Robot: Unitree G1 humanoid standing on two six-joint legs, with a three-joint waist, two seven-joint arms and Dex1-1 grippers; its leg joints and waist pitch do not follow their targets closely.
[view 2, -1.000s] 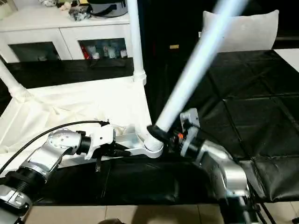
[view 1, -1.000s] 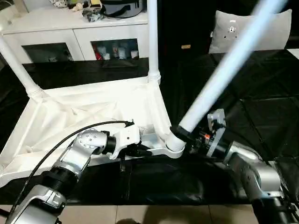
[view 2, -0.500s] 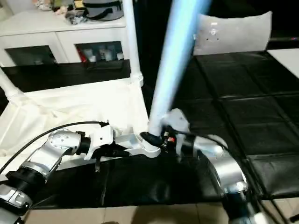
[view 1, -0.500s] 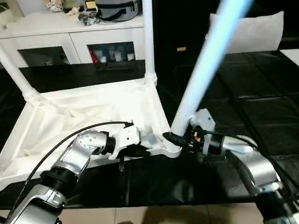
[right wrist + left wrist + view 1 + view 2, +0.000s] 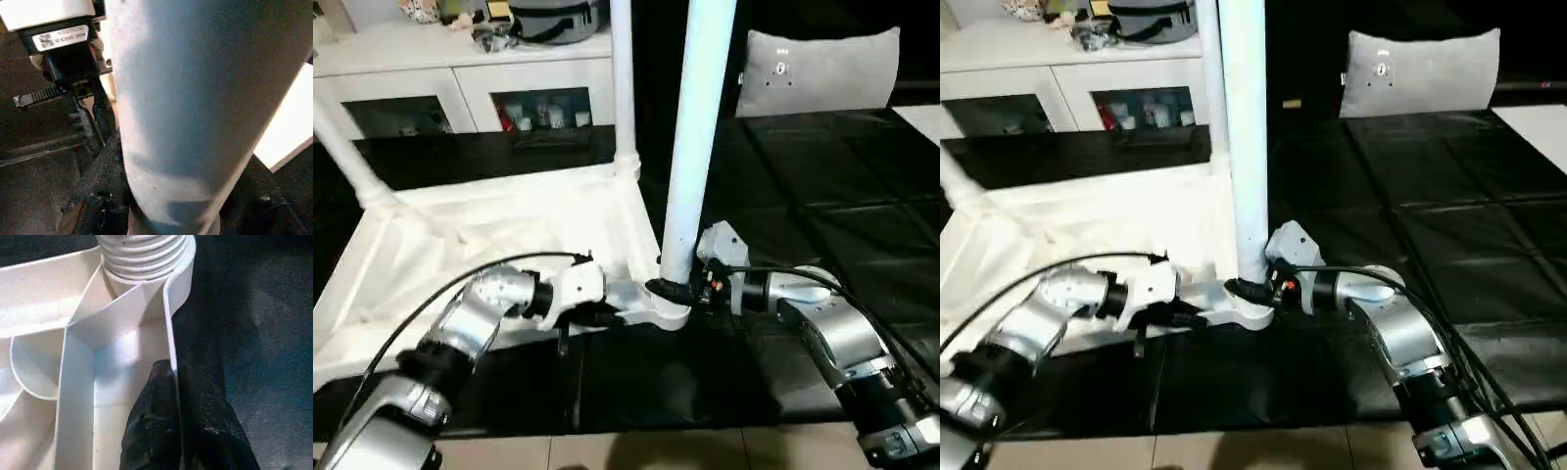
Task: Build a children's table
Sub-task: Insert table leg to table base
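The work lies on a black quilted mat (image 5: 822, 196) spread over the floor, with a strip of pale flooring along the near edge. At the back stands a white cabinet (image 5: 460, 78) with glass-fronted doors and clutter on its top, and a grey cushion (image 5: 818, 70) leans upright at the far right. The tabletop (image 5: 460, 245) lies upside down on the mat, ribbed underside up, its long axis running from the near left towards the far right. Two legs already stand in its far sockets: the far-right leg (image 5: 623, 78) rises nearly straight up, and the far-left leg (image 5: 337, 147) leans out to the left. A third leg (image 5: 697, 127) stands almost vertical with its foot at the near-right corner socket (image 5: 668, 311), its long axis pointing up out of the picture. The right claw (image 5: 677, 290) is clamped round the base of this leg just above the socket. The left claw (image 5: 612, 315) is pinched shut on the tabletop's raised rim (image 5: 168, 323) just beside that same socket, one black finger on each side of the thin wall.
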